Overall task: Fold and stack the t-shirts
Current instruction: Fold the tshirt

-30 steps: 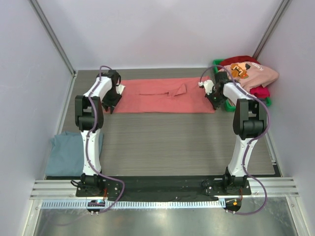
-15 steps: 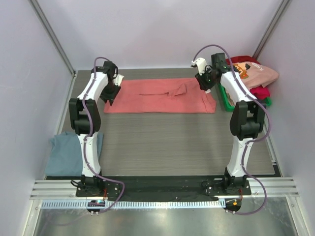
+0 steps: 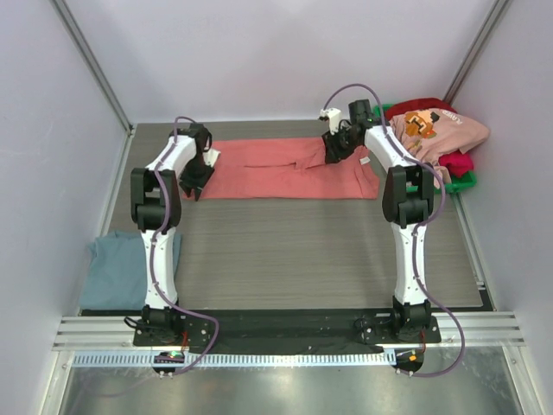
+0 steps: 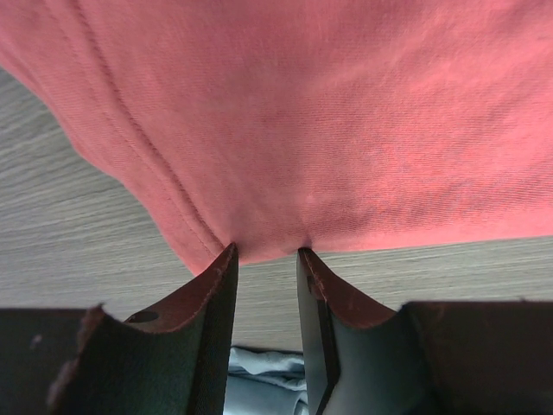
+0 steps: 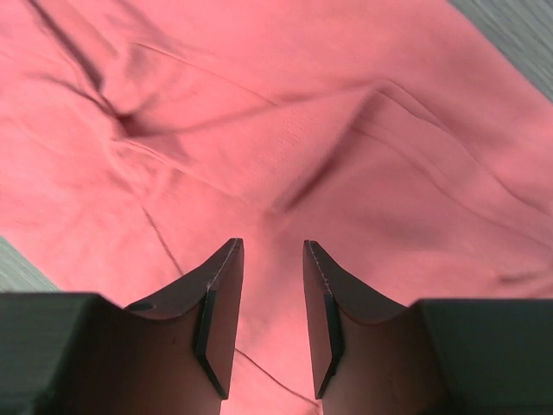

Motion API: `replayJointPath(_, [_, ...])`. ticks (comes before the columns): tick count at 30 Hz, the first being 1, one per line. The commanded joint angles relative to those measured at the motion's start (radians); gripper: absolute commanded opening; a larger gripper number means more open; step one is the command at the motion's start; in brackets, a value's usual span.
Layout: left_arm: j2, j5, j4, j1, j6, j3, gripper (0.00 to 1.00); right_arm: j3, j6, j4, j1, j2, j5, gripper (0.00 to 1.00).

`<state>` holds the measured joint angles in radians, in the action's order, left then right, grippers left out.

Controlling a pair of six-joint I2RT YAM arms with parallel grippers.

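A salmon-red t-shirt (image 3: 276, 173) is seen spread flat across the far half of the table (image 3: 302, 251). Its left hem is met by the tips of the left gripper (image 4: 266, 251), whose jaws are parted narrowly, with bare table seen between them (no cloth is pinched). The right gripper (image 5: 272, 244) is held over a crease near the shirt's right end, its jaws likewise parted and empty. A grey-blue t-shirt (image 3: 121, 268) is laid at the near left, while a pink printed t-shirt (image 3: 441, 130) and a crimson one (image 3: 456, 162) are heaped on a green bin (image 3: 467, 180) at the far right.
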<state>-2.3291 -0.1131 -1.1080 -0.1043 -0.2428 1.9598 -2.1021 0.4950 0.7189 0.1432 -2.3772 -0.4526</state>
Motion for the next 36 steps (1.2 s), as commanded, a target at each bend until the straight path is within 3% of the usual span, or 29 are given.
replayJointPath(1, [0.019,-0.014,0.013,0.003,-0.001,-0.021,0.34,-0.065,-0.044,-0.024,0.029,0.0,-0.064,0.4])
replayJointPath(22, [0.017,-0.034,0.008,-0.006,-0.009,-0.035,0.34,-0.13,-0.035,-0.072,0.05,-0.065,0.02,0.41])
replayJointPath(36, [0.014,-0.042,0.005,-0.018,-0.012,-0.024,0.34,-0.07,-0.039,-0.056,0.053,-0.073,0.031,0.42])
